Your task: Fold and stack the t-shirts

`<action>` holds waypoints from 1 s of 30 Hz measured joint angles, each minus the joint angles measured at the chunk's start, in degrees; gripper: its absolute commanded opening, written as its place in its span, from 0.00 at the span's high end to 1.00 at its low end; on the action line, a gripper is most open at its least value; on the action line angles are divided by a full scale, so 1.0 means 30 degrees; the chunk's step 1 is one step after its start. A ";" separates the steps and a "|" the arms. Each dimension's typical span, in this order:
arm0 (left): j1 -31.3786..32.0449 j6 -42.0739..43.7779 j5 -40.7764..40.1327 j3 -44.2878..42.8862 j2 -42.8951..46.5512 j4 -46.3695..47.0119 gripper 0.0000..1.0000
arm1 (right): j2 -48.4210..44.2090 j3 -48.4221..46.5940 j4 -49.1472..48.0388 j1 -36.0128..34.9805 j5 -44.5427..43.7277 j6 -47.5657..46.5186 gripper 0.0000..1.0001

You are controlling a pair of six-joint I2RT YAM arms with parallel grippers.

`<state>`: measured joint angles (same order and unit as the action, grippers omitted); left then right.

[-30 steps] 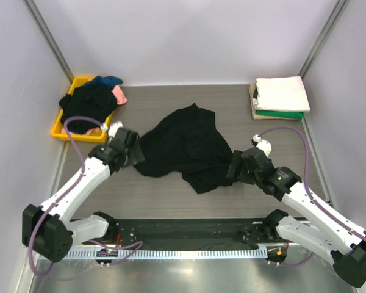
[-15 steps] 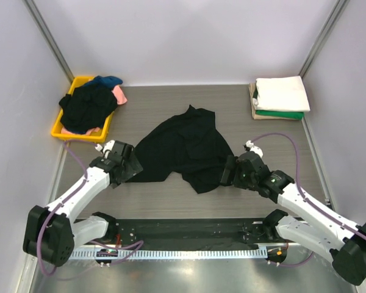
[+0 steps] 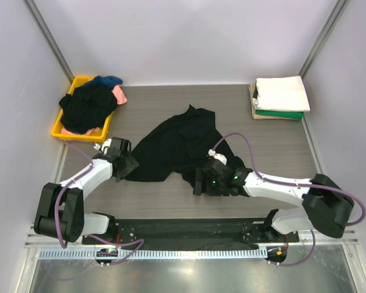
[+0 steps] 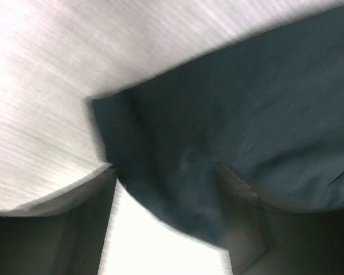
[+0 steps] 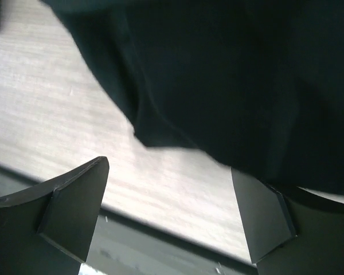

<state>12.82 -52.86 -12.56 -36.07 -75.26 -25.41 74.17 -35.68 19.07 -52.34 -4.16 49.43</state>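
T-shirts sit in three spots, and you can find each one from the yellow tray [image 3: 56, 129] at the back left of the tabletop [image 3: 152, 110]. Inside the tray is a messy heap. It has black clothes [image 3: 88, 107] on top, a blue t-shirt [image 3: 108, 80] at the tray's back edge, and a pink t-shirt [image 3: 120, 94] poking out over its right side.

The big black t-shirt [image 3: 183, 143] lies to the right of the tray, nearer to the arms. It is crumpled, not flat.

Far to the right of the tray, by the same back edge, is a neat folded pile. A white t-shirt [image 3: 282, 93] is on top, a green t-shirt [image 3: 280, 113] is under it, and a tan t-shirt [image 3: 254, 97] is at the bottom.

Your left gripper [image 3: 129, 166] is just in front of the tray, at the left edge of the black t-shirt. Its fingers [image 4: 63, 229] are apart. A corner of the shirt lies in the gap between them, but they are not pinching it.

Your right gripper [image 3: 199, 182] is well to the right of the tray, at the near edge of the black t-shirt. Its fingers [image 5: 69, 206] are spread wide. The shirt's edge is just past the tips and bare tabletop shows in the gap, so it holds nothing.
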 measured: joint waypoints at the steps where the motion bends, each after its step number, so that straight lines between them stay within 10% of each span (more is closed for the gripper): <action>1: -0.0168 0.0044 0.0080 -0.0051 -0.0168 0.0350 0.53 | 0.0539 -0.0270 -0.0168 -0.0080 -0.0248 0.0117 0.09; 4: -0.0517 0.0182 0.0561 -0.0036 -0.0656 0.1399 1.00 | 0.1647 -0.0918 -0.0197 -0.0168 -0.1428 0.0437 0.45; 5: -0.0597 0.0255 0.0787 0.0007 -0.0765 0.1683 1.00 | 0.1916 -0.1013 -0.0168 -0.0124 -0.1858 0.0466 0.73; 8: -0.0860 0.0284 0.1384 0.0022 -0.0794 0.1829 1.00 | 0.2317 -0.1027 0.0364 0.0634 -0.2900 0.0546 0.99; 16: -0.4087 0.0153 0.3045 -0.2433 0.3490 -0.1144 0.99 | -0.4568 -0.1413 0.4568 0.7679 -0.6084 -0.0117 0.99; 21: -0.6288 0.0189 0.4131 -0.4204 0.7286 -0.2273 1.00 | -0.8174 -0.2754 0.6084 0.9712 -0.7424 -0.0758 0.18; 30: -0.6798 0.0379 0.5238 -0.1319 0.9143 -0.4226 0.99 | -0.8306 -0.1180 0.7657 1.0149 -0.6353 -0.0925 0.13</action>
<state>-7.57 -51.72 3.16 -40.03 -47.83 -38.09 49.25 -39.22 42.04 -21.89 -23.22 46.65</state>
